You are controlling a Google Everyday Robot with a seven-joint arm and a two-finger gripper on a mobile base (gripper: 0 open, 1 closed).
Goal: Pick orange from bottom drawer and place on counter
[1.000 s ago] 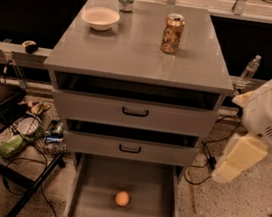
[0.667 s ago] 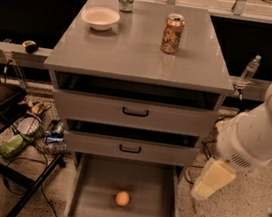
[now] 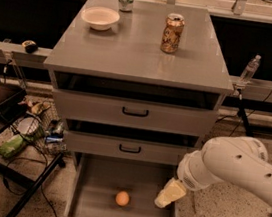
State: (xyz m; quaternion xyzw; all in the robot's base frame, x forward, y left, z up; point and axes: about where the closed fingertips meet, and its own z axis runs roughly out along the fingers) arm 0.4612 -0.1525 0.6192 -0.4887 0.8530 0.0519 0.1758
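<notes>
Swung down and leftward, gripper (image 3: 170, 193) now hangs inside the bottom drawer (image 3: 95, 183), its width untellable. Reach step: orange (image 3: 122, 198) lies just left, so shift leftward and descend.

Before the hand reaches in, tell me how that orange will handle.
The orange is round and sits loose on the bottom drawer floor, so a nudge probably rolls it. Its smooth-looking skin may slip. The hand hovers beside it, apart.

Small orange (image 3: 122, 198) on open bottom drawer (image 3: 99, 180) floor, pincer (image 3: 166, 196) near it, counter (image 3: 134, 49) above
</notes>
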